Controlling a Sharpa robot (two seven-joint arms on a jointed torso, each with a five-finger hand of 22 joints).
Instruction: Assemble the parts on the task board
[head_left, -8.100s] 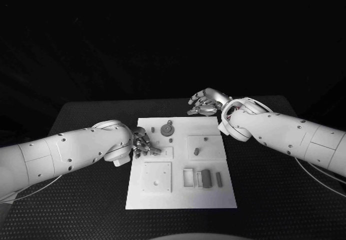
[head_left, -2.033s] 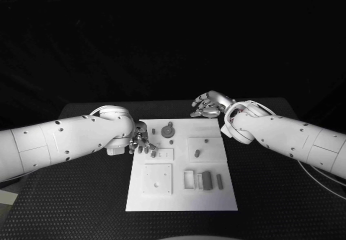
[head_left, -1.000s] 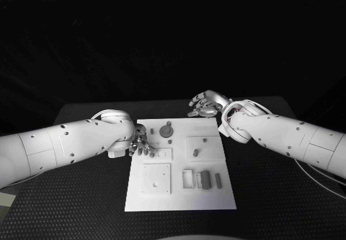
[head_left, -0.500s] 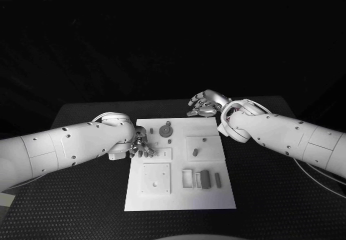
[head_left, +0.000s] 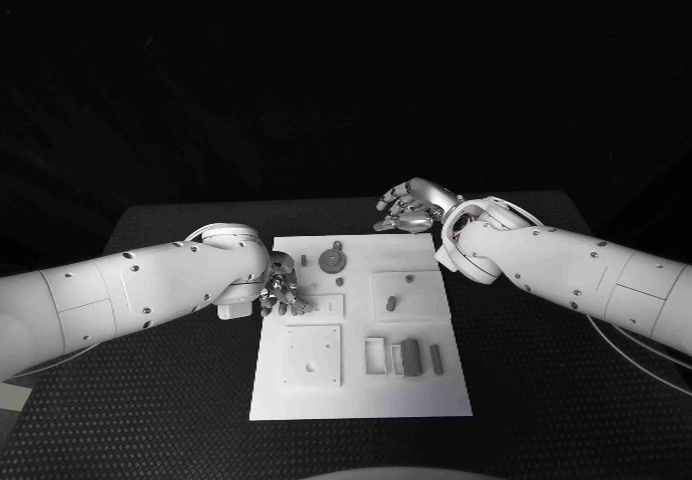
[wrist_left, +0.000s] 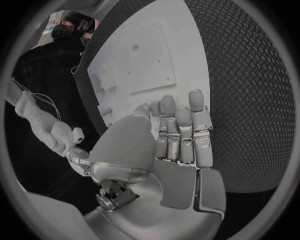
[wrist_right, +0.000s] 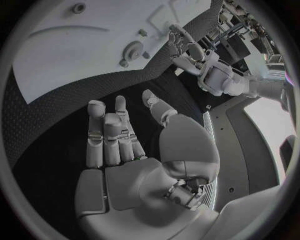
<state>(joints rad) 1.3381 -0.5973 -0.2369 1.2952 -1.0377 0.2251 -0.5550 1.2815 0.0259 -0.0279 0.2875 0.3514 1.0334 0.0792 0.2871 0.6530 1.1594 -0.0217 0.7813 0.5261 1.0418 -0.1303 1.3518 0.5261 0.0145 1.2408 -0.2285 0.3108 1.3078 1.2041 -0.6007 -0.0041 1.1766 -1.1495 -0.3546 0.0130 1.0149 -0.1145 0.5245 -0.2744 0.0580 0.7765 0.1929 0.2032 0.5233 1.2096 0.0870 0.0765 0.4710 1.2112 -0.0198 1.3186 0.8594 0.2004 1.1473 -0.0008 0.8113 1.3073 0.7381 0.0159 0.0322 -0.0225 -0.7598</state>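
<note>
Desk (head_left: 173, 400): black textured surface; it carries the task board at its middle.
Task board (head_left: 361, 395): white rectangular plate, long axis running from the far edge of the desk toward the near edge. It bears raised white blocks and recessed pockets.
Progress: judged early. Several parts lie loose on the board and neither hand holds one; most of the assembly appears to remain.
Left hand (head_left: 283, 292): over the board's left edge, near its far half. Thumb and index finger nearly pinched together, closing, grasping nothing.
Right hand (head_left: 411, 208): above the desk just beyond the board's far right corner. Fingers (wrist_right: 106, 135) loosely curved and apart, released, grasping nothing.
Round part (head_left: 335, 261): dark disc with a small stub, on the far half of the board, just right of the left hand.
Bar parts (head_left: 413, 356): dark oblong pieces lying parallel by the white slots toward the board's near right.
Small peg (head_left: 391, 300): short dark piece on the right-hand block. Whether it is seated cannot be told.
</note>
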